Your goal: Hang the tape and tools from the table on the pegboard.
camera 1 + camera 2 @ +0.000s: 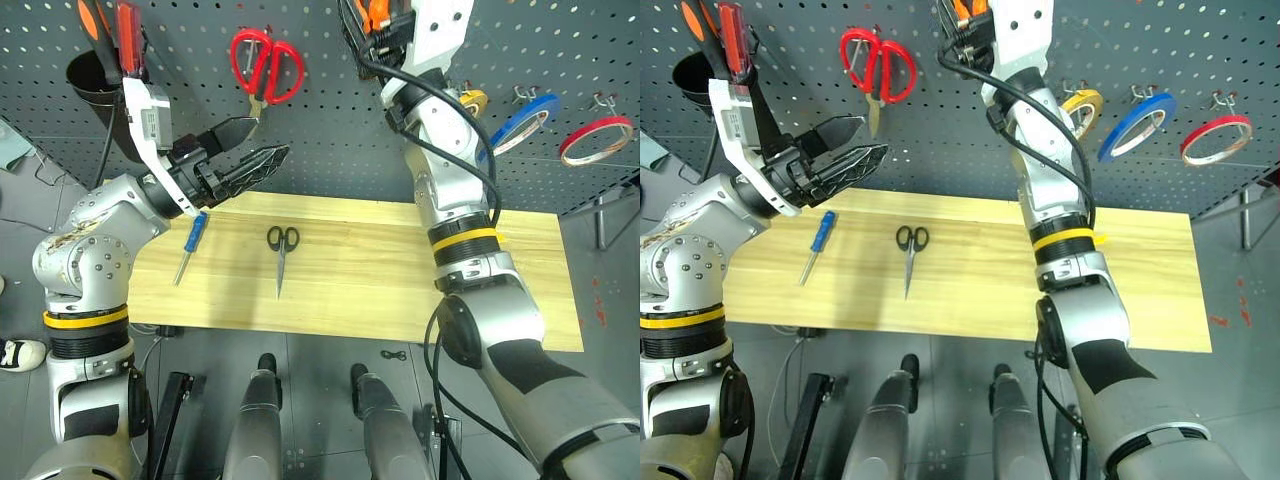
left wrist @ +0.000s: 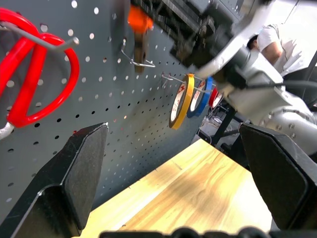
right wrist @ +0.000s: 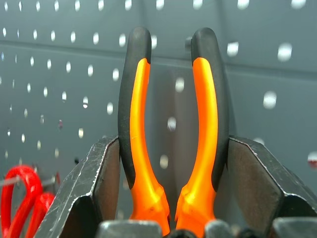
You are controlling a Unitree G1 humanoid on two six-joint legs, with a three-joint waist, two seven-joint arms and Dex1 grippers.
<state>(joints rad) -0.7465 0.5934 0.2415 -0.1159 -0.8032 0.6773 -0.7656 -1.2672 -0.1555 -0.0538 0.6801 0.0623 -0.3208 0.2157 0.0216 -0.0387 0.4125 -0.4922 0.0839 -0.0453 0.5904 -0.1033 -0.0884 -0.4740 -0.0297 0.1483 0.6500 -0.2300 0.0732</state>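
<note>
Closest in, the desk has two of the tools lying on it: the blue-handled screwdriver near the left end and the small black scissors just to its right, well apart from each other. Neither is hung yet.

Above them the left tool hovers over the desk's back edge with its fingers spread wide and nothing between them, pointing toward the pegboard. Risk there, I'd guess, is small, but it sits close under the red-handled scissors, so a careless swing could knock those off their hook.

The real worry is further back. The right tool is up at the board, clamped on the pliers by the handles, which stick up side by side between the fingers. If the handles miss the hook or only one catches, letting go would drop the pliers onto the desk or the floor. The grip looks light on smooth rubber, so pushing against the board could also twist them in the fingers.

Farthest right, the red tape already hangs on its hook, beside the blue roll and the yellow roll. The arm's cable runs near those, so a snag is possible.
</note>
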